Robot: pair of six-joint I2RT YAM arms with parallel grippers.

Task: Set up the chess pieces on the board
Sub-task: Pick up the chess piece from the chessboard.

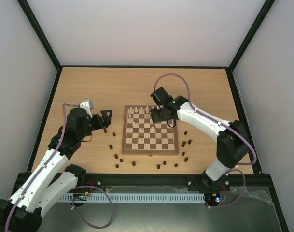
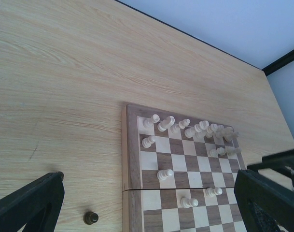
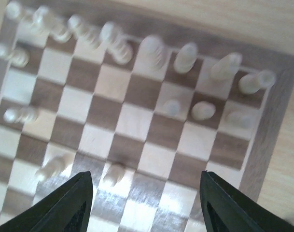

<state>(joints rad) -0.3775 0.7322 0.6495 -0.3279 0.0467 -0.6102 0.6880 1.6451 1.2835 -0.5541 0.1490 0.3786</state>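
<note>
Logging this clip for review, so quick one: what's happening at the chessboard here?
Two robot arms are setting up a chess set. The right gripper hovers open and empty over the far right part of the board, where most cream pieces stand along the far rows, a few more mid-board. The left gripper, also open and empty, hangs above the table left of the board. The dark pieces lie scattered on the table around it.
</note>
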